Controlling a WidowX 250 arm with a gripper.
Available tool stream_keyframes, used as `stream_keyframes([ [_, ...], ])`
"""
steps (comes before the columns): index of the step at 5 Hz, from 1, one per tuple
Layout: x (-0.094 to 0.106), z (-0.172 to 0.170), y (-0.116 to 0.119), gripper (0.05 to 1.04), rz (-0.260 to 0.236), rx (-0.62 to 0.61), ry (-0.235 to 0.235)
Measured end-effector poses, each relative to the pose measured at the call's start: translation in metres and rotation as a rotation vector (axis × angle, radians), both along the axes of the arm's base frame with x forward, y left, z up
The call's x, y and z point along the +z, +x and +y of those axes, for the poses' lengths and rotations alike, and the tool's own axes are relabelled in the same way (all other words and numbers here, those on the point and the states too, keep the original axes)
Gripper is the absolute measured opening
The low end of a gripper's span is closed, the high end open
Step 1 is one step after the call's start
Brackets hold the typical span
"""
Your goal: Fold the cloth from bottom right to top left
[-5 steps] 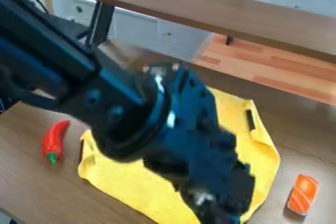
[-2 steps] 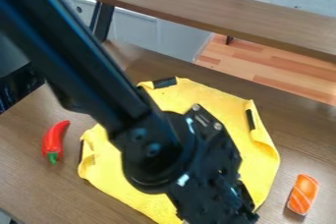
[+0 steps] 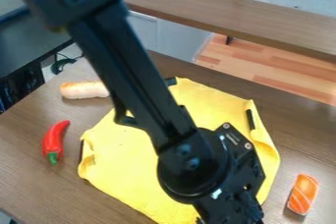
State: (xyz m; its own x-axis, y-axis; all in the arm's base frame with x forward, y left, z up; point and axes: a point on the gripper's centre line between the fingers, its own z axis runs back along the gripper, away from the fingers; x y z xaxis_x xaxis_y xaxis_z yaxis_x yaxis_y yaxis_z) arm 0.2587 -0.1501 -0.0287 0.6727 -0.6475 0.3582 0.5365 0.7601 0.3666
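Awaiting its fold, the yellow cloth (image 3: 131, 169) lay mostly spread on the table (image 3: 26, 183) | gripper (image 3: 231, 212) was at its lower right, open or closed couldn't be told | diagonal fold seemed undone

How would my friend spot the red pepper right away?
On the brown table, find the yellow cloth. Left of it in the picture lies the pepper: curved, red and green-tipped, unlike the pale roll and striped orange sushi.
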Motion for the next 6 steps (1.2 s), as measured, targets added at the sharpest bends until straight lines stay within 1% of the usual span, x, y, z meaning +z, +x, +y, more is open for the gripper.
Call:
stream_keyframes([
  [1, -0.005, -0.003, 0.006, 0.953, -0.002, 0.019, 0.007],
  [2, -0.008, -0.004, 0.007, 0.674, 0.01, 0.028, 0.015],
  [3, -0.01, -0.002, 0.003, 0.362, 0.034, 0.021, 0.024],
  [4, -0.012, -0.001, -0.006, 0.155, 0.08, -0.005, 0.028],
  [5, -0.003, -0.001, -0.012, 0.062, 0.095, -0.013, 0.007],
  [6, 0.015, 0.006, -0.01, 0.05, 0.108, -0.011, -0.009],
])
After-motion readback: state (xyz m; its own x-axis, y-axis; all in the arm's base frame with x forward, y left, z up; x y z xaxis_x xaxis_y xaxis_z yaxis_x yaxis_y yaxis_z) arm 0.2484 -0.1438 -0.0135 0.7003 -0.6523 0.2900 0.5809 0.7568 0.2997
